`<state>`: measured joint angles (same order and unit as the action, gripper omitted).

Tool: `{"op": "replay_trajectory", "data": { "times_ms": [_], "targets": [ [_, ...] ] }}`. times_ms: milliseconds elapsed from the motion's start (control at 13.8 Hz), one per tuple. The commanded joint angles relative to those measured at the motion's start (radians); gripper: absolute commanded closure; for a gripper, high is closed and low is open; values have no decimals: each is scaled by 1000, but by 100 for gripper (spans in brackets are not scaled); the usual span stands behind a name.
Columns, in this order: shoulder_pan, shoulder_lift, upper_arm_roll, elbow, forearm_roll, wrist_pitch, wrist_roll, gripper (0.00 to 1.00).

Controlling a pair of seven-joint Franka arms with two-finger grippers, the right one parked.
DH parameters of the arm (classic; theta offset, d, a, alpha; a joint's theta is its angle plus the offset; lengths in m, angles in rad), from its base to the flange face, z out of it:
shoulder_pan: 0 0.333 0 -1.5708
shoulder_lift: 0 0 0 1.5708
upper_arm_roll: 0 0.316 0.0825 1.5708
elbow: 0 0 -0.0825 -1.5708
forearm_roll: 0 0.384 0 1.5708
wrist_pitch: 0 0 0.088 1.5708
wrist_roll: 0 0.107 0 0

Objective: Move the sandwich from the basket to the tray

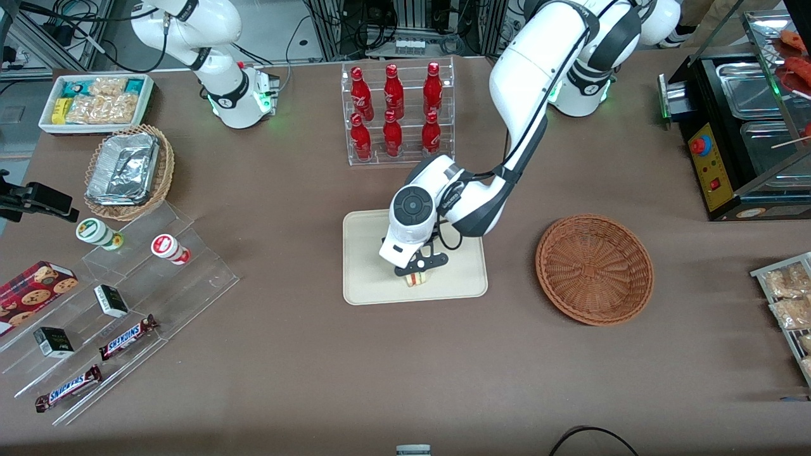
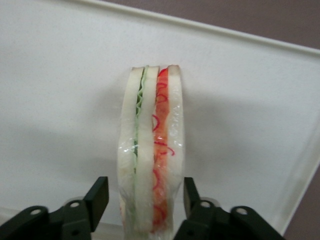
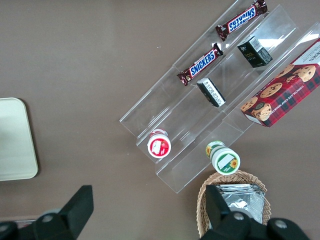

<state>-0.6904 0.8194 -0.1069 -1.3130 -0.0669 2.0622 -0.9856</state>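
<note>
The sandwich (image 1: pixel 416 279) stands on its edge on the cream tray (image 1: pixel 367 266), near the tray's middle. In the left wrist view the sandwich (image 2: pixel 152 140) shows white bread with green and red filling, wrapped in clear film, resting on the tray (image 2: pixel 60 100). My left gripper (image 1: pixel 418 271) is just above the sandwich. Its fingers (image 2: pixel 98 197) stand on either side of the sandwich with a small gap on each side, so the gripper (image 2: pixel 145 195) is open around it. The dark wicker basket (image 1: pixel 594 269) lies beside the tray toward the working arm's end and holds nothing.
A clear rack of red bottles (image 1: pixel 396 111) stands farther from the front camera than the tray. A tan basket with foil containers (image 1: pixel 127 171), a snack box (image 1: pixel 95 101) and a clear stepped display (image 1: pixel 120 310) lie toward the parked arm's end. A black food warmer (image 1: pixel 741 133) stands at the working arm's end.
</note>
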Motion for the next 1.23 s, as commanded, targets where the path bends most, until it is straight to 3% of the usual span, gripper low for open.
{"op": "replay_trajectory", "data": {
  "times_ms": [0,145,508,653,798,1161],
  "targets": [
    [-11,-23,15,90,-4,-109,-15,0],
    [-3,-28,19,149,-4,-187,-13,0],
    [49,-123,23,141,9,-266,4,0],
    [60,-160,23,124,65,-354,15,0],
    [104,-227,23,36,97,-347,65,0],
    [293,-412,21,-168,90,-343,356,0]
  ]
}}
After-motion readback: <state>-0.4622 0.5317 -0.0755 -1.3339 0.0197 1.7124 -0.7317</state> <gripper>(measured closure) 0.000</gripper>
